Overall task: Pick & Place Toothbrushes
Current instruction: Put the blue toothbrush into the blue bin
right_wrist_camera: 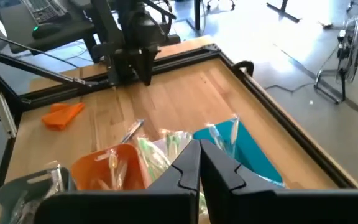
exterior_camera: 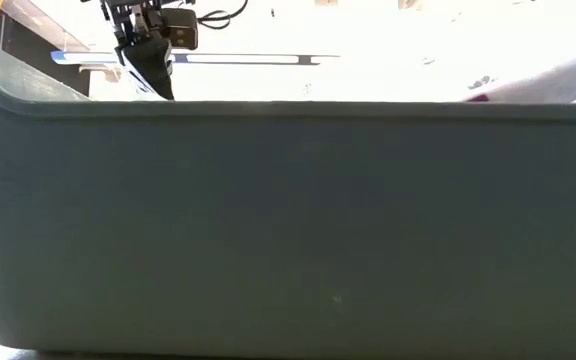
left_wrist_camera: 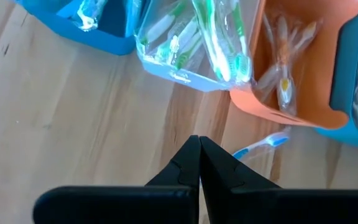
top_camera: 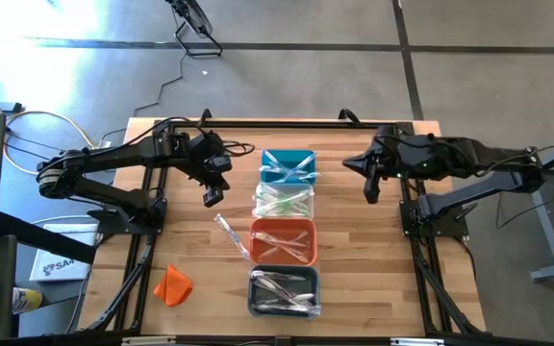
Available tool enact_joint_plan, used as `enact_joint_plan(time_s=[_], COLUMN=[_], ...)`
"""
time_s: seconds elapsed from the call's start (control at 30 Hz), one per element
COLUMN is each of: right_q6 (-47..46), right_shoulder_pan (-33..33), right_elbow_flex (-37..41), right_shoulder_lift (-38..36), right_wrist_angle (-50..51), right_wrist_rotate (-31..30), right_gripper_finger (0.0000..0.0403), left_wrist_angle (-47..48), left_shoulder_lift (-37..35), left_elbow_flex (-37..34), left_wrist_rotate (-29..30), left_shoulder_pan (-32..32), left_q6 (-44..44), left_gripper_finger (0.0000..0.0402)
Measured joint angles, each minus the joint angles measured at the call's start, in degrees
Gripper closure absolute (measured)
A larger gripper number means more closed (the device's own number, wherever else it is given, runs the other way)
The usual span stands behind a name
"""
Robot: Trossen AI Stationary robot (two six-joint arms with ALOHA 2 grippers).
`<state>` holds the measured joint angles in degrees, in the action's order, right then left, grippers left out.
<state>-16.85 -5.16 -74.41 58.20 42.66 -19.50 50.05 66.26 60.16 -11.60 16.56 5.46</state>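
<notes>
Down at the bottom of the overhead frame sits the grey bin, then the orange bin, the clear bin and the teal bin stacked up the middle, all holding toothbrushes, and one loose toothbrush lies on the wooden table just left of the orange bin, with an orange cloth lump at lower left. Left of centre, the left gripper hangs empty, pinched tight, above that loose brush. Over on the right, the right gripper is clamped together on nothing, well clear of the bins.
</notes>
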Motion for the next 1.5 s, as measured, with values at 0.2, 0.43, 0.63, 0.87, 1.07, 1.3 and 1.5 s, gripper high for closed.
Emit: enact_joint_plan(time_s=[0.2,0.43,0.63,0.87,1.07,1.3,1.5], right_q6=[0.0,0.0,0.0,-0.1,-0.1,-0.1,-0.6], right_shoulder_pan=[0.0,0.0,0.0,0.0,0.0,0.0,0.0], right_elbow_flex=[0.0,0.0,0.0,0.0,0.0,0.0,0.0], right_shoulder_lift=[0.2,0.3,0.3,0.3,0.3,0.4,0.4], right_wrist_angle=[0.1,0.1,0.1,0.5,0.5,0.5,0.5], right_wrist_rotate=[1.8,1.9,1.9,1.9,1.9,1.9,1.9], right_gripper_finger=[0.0401,0.0401,0.0401,0.0401,0.0401,0.0401,0.0401], left_wrist_angle=[-0.2,-0.4,-0.3,-0.2,1.7,4.1,4.0], left_shoulder_lift=[0.9,5.2,8.8,11.8,14.3,18.4,22.6], left_elbow_flex=[0.0,0.0,0.0,0.0,0.0,0.0,0.0], left_wrist_rotate=[0.0,-1.8,-1.4,0.2,1.1,3.8,3.8], left_shoulder_pan=[-0.1,-0.1,-2.3,-5.9,-8.9,-12.3,-15.5], left_q6=[-3.6,-6.0,-18.0,-26.3,-30.4,-32.1,-32.1], left_gripper_finger=[0.0402,0.0402,0.0400,0.0334,0.0257,0.0239,0.0239])
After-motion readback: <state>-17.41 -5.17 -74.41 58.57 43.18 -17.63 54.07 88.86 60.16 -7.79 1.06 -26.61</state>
